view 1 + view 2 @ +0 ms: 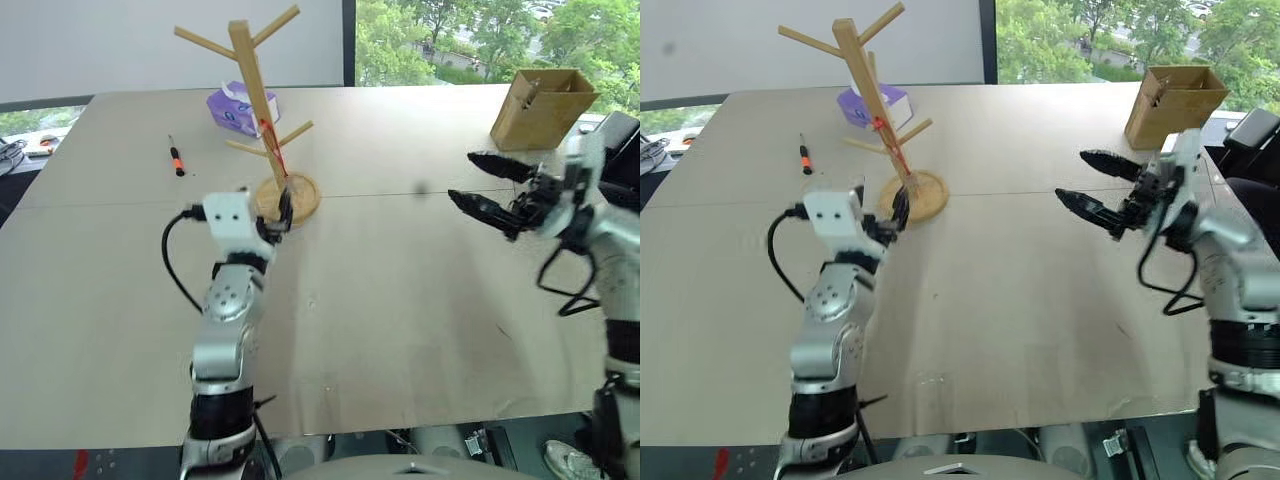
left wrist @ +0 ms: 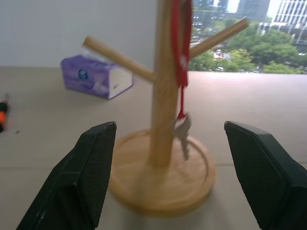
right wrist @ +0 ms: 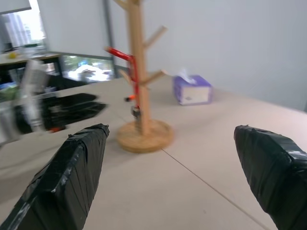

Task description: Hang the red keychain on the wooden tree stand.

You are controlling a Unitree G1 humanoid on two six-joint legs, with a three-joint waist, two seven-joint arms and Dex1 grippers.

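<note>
Item: red keychain (image 2: 181,57), a thin red cord loop carrying a small grey metal key. Location: draped over a peg on the wooden tree stand (image 1: 258,105), a tall light-wood pole with angled peg branches on a round wooden base disc. The cord runs down alongside the pole; the key dangles just above the base disc, free of either gripper.

Left gripper (image 2: 172,177): black fingers spread wide, touching neither the cord nor the key as far as the wrist view shows. It is raised above the worktop, in front of the stand.

Right gripper (image 1: 485,187): black fingers spread apart, empty, well apart from the stand, over bare worktop (image 1: 400,300).

Other stock on the beige worktop: purple tissue box (image 1: 240,108) behind the stand; orange-handled black screwdriver (image 1: 176,156) off to the stand's left; brown cardboard box (image 1: 542,108) at the far right corner.

Status, judged: the hanging appears done, with the keychain carried by the peg alone. Remaining: draw the left gripper back without knocking the stand or snagging the cord.
</note>
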